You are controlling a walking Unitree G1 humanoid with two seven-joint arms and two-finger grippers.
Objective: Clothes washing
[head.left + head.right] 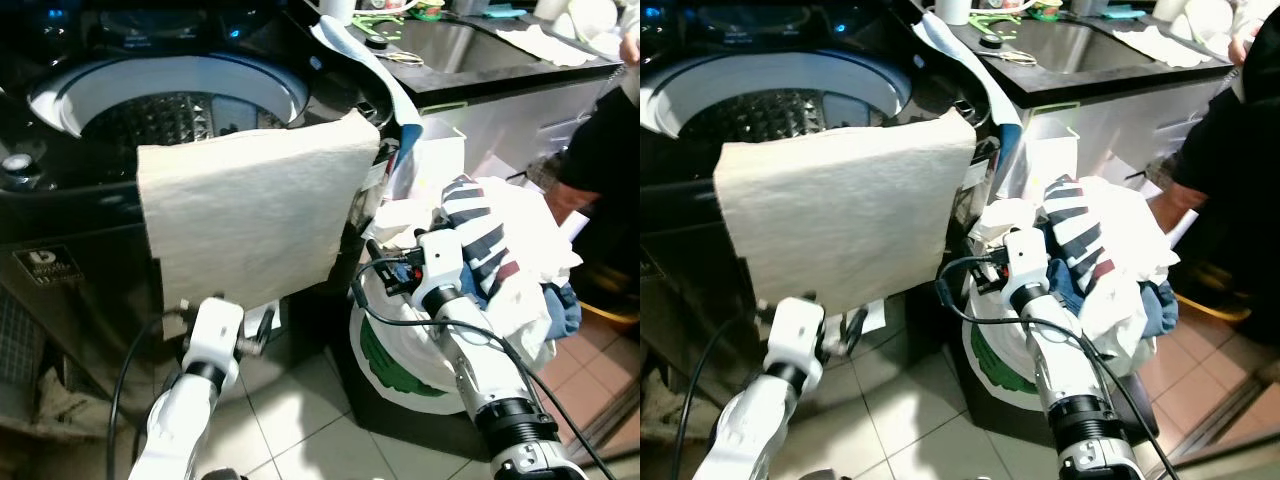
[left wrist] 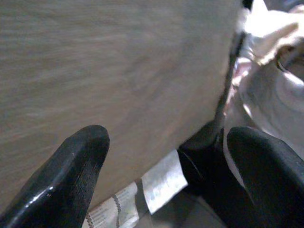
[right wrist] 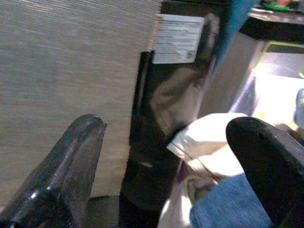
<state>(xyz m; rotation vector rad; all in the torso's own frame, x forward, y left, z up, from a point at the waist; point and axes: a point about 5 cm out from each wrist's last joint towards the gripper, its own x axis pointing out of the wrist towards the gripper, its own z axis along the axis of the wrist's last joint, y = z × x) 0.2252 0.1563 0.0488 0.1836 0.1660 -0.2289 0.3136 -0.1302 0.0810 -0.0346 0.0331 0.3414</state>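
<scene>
End effectors come first: the left end effector (image 2: 164, 171) has its 2 black fingers (image 2: 66, 175) spread wide with nothing between them, poised just below the hanging edge of a beige cloth (image 1: 250, 215). The right end effector (image 3: 166, 166) is likewise wide open and empty, pointing between the washer's dark front and the laundry heap.

That beige cloth is draped over the front rim of the top-loading washing machine (image 1: 60, 205), one part lying toward the drum opening and the larger part hanging down the front panel. The drum (image 1: 165, 120) looks empty, as far as its studded wall shows. To the robot's right, a white laundry basket (image 1: 395, 365) is piled with clothes: a striped garment (image 1: 480, 235) on top, white pieces, and blue denim (image 3: 228, 209) lower down. Beyond it runs a dark worktop (image 1: 470, 50) with a sink and small items. A person in dark shorts is at the far right edge.

By my judgement the task is at an early stage: 1 cloth is only half delivered, and the heap remains to be loaded.

Inside the drum, the bottom is out of sight. The basket's depth is hidden under the heap, and the items on the worktop are too small to name.
</scene>
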